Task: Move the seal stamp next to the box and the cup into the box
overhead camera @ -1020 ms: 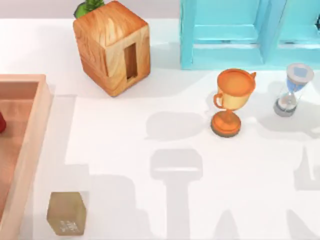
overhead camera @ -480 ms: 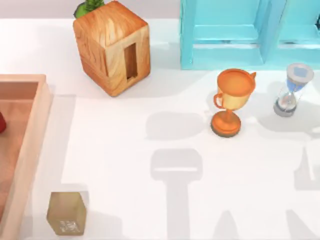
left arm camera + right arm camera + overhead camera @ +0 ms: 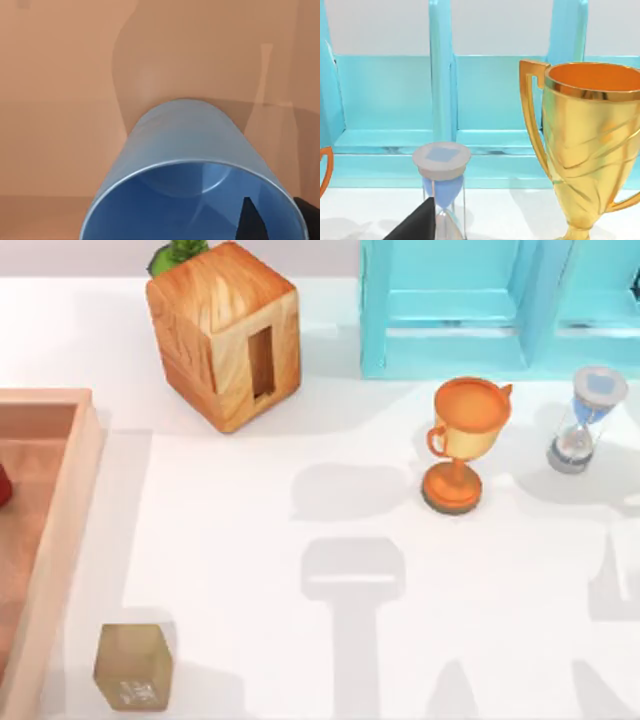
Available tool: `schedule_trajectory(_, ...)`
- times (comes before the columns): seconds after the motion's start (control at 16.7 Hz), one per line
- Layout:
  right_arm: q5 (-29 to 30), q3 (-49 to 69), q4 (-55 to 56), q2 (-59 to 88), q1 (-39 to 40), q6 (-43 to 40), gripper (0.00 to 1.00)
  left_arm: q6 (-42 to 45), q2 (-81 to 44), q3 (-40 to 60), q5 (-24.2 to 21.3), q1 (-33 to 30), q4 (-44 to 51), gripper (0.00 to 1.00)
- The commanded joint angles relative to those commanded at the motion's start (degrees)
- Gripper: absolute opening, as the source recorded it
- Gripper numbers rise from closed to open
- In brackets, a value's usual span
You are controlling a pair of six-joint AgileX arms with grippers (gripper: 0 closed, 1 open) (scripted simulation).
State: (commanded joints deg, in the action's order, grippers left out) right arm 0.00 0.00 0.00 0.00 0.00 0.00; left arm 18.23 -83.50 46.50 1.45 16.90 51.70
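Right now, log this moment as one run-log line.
seal stamp: on table beside box | cup: over box floor, close under left wrist | left pincer: at cup rim

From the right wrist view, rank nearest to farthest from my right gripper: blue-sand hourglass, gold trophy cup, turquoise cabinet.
1. Blue-sand hourglass, straight ahead, closest.
2. Gold trophy cup, similar depth but off to the side.
3. Turquoise cabinet, behind both, at the back.
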Motion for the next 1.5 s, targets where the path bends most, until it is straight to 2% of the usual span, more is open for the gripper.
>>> schedule_trajectory(0.42,0.0,0.0,0.0,0.0,0.0,0.0,1.00,0.0,0.0,0.0,0.0,0.0,0.0,0.98)
schedule_trajectory(1.08,0.0,0.0,0.0,0.0,0.0,0.0,1.00,0.0,0.6,0.5,0.3,-0.3,0.8,1.00)
schedule_trajectory(1.5,0.0,0.0,0.0,0.0,0.0,0.0,1.00,-0.2,6.1,11.4,2.0,-1.9,16.4,1.00)
